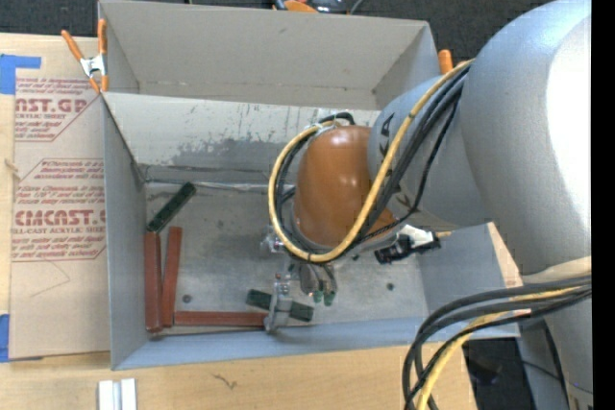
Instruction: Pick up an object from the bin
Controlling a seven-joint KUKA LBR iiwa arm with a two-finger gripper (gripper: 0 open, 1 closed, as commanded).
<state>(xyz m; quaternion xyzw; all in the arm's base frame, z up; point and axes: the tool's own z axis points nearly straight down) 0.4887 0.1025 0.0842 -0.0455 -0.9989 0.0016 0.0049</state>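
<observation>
Nearest to us, along the front wall of the bin (259,344), we note a red-brown stick (216,317) lying flat against the wall's foot, likely pushed there because the floor ends at that wall. Just behind its right end the pincer (303,298) stands low over the floor, and we cannot tell whether it is open or closed. One small dark green bar lies at its tip, passing beneath the pincer and showing on both sides. We judge this bar the likeliest thing to be picked, though no grip on it can be confirmed. Further left, two more red-brown sticks (152,283) (171,272) lie side by side along the left wall, meeting the front stick at the corner. Above the pincer, the wrist's orange cover (332,182) and looped cables (279,178) hide the floor's middle. Farther back, a dark green bar (171,205) lies aslant near the rear slope, well apart from the pincer.
</observation>
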